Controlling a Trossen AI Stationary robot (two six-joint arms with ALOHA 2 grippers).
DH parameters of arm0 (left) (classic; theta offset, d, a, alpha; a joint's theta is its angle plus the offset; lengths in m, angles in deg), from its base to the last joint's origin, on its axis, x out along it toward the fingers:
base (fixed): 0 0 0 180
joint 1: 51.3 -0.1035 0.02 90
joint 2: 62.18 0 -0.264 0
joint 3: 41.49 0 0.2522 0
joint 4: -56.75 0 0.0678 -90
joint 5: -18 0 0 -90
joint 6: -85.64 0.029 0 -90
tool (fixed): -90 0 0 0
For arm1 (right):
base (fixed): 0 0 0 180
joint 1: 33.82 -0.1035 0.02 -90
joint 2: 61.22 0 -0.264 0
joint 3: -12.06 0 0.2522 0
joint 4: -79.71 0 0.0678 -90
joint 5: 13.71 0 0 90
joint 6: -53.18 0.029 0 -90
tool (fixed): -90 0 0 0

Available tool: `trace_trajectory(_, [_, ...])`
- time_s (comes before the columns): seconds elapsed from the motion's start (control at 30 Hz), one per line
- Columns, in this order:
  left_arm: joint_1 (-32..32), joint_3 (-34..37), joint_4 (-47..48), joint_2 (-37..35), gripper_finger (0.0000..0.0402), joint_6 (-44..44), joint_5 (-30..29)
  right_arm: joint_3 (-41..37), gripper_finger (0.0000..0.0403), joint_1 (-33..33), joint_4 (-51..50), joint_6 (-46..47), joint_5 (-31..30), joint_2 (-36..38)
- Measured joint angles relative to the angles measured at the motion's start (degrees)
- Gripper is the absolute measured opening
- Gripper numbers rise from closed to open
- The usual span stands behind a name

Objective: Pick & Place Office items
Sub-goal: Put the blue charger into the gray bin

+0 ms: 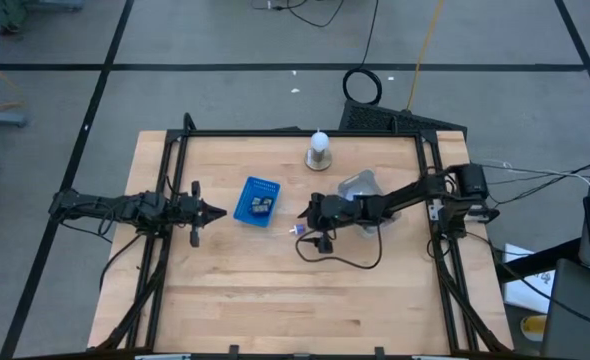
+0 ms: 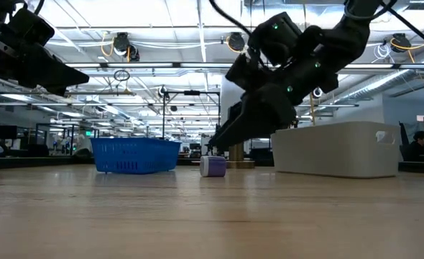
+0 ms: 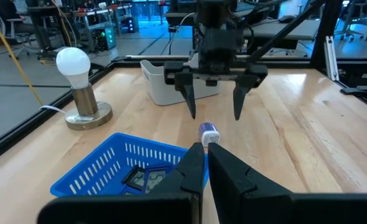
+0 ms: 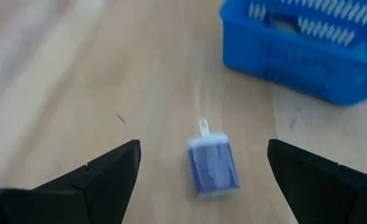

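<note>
A small purple-white office item point(image 4: 213, 167) lies flat on the table between the blue mesh basket point(image 1: 258, 200) and the opaque grey bin point(image 1: 360, 188); the low view shows the item point(image 2: 213, 166) too. My right gripper point(image 4: 203, 146) is open and hangs just above the item, one finger on each side, touching nothing. From the left wrist view, the right gripper point(image 3: 214, 102) stands over the item point(image 3: 209, 133). Dark pieces point(image 3: 140, 177) rest on the basket's floor. My left gripper point(image 3: 205, 163) is shut and waits left of the basket.
A white light bulb on a round base point(image 1: 319, 150) stands near the table's far edge. The grey bin point(image 2: 338, 147) sits under the right arm. A black cable point(image 1: 350, 262) loops above the wood near the right gripper. Bare wood stretches toward the near edge.
</note>
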State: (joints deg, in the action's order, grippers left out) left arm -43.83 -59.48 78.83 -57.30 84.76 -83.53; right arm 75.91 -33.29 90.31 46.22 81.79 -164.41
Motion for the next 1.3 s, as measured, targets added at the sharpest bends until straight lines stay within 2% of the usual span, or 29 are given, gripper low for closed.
trace_trajectory(0.13, [0.01, 0.0, 0.0, -0.01, 0.0026, -0.08, 0.0, -0.11, 0.034, 0.0, -0.62, -1.14, -2.42, -2.12])
trace_trajectory(0.77, [0.01, 0.0, 0.0, -0.01, 0.0026, 0.1, 0.0, -0.04, 0.0334, 0.02, 1.99, -1.66, -2.35, -3.05])
trace_trajectory(1.3, [0.0, 0.02, 0.0, 0.01, 0.0026, 0.34, -0.02, 0.08, 0.0236, 0.0, 5.77, -1.27, -0.73, -5.85])
